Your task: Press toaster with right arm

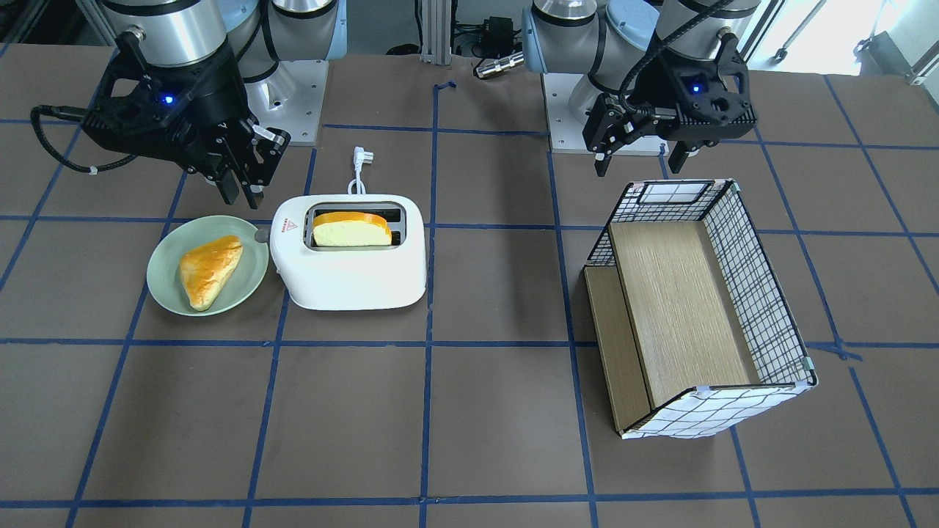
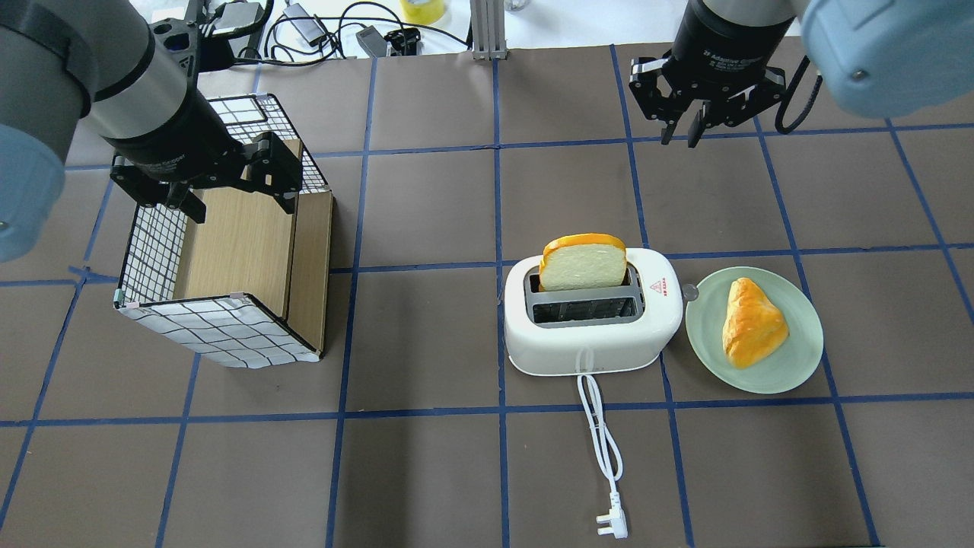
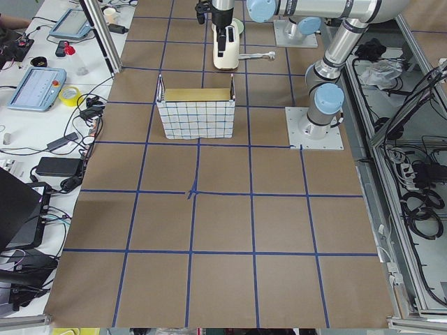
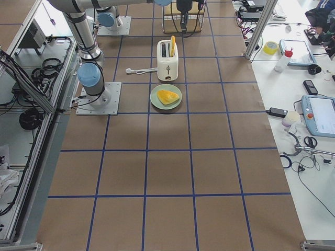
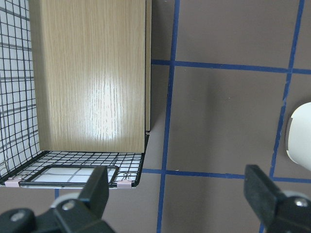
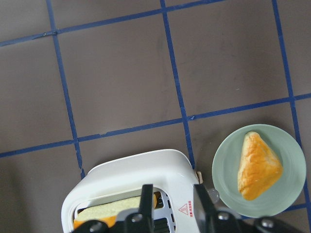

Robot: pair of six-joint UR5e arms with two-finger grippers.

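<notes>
Taped brown table (image 1: 499, 411): the toaster (image 1: 352, 271) sits beside a plate (image 1: 160, 282), untouched.
Right gripper (image 1: 243, 196) hangs above, near its lever end, jaws narrowly parted; left gripper (image 1: 638, 165) is spread wide over the box (image 1: 755, 293).

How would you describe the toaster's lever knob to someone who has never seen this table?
Find the white toaster, with a bread slice standing in one slot. On its end facing the green plate, a small grey knob sticks out. It is round, unlike the flat red warning triangle nearby.
</notes>
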